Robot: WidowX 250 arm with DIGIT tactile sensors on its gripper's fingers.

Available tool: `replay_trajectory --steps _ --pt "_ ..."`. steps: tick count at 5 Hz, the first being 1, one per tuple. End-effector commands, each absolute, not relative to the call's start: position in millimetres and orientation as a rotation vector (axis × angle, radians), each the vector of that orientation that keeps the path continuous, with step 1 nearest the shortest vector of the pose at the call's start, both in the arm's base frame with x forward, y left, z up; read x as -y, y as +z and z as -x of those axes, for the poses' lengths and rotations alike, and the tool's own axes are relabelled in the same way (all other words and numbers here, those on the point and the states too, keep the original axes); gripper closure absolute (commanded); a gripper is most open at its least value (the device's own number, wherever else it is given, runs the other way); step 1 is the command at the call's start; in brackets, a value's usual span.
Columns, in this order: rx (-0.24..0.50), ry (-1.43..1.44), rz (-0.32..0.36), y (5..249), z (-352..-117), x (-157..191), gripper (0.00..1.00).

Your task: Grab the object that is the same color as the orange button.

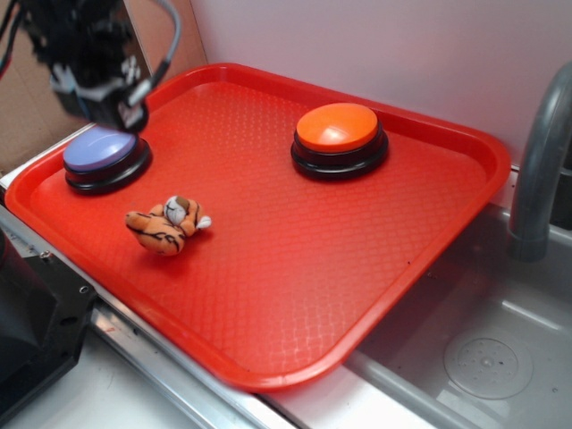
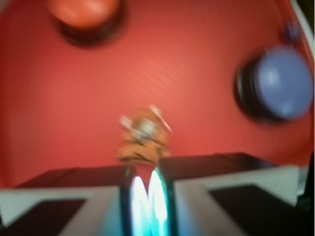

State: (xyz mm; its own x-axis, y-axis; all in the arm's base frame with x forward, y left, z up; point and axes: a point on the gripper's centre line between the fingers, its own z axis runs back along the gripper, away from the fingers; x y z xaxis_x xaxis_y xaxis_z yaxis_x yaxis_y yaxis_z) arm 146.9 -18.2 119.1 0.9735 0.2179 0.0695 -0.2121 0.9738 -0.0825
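Red tray (image 1: 429, 268) | tiger toy (image 1: 167, 224) lies apart from raised gripper (image 1: 125, 112) | jaws nearly closed, empty

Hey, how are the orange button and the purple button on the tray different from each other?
The orange button has a glossy orange dome; the purple button has a duller lilac-blue one. The orange button sits toward the tray's far side with nothing above it, while the purple button is at the left corner, with the gripper raised off to its side. The plush tiger lies much closer to the purple button. Both are round domes on black bases, similar in size.
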Motion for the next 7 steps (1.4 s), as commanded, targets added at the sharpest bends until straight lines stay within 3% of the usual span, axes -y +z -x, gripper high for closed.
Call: replay_trajectory --steps 1,2,4,5,6,7 --pt "0.043 0.277 0.168 50.0 -153.8 23.1 0.0" --pt "0.088 0.189 0.179 38.0 -156.3 35.9 0.0" --pt "0.088 0.189 0.179 38.0 -156.3 35.9 0.0" --pt "0.038 0.196 0.147 24.5 -162.9 36.9 0.0" --pt "0.03 0.164 0.106 23.0 -164.6 39.6 1.0" --pt "0.059 0.156 0.108 45.8 -153.9 38.5 1.0"
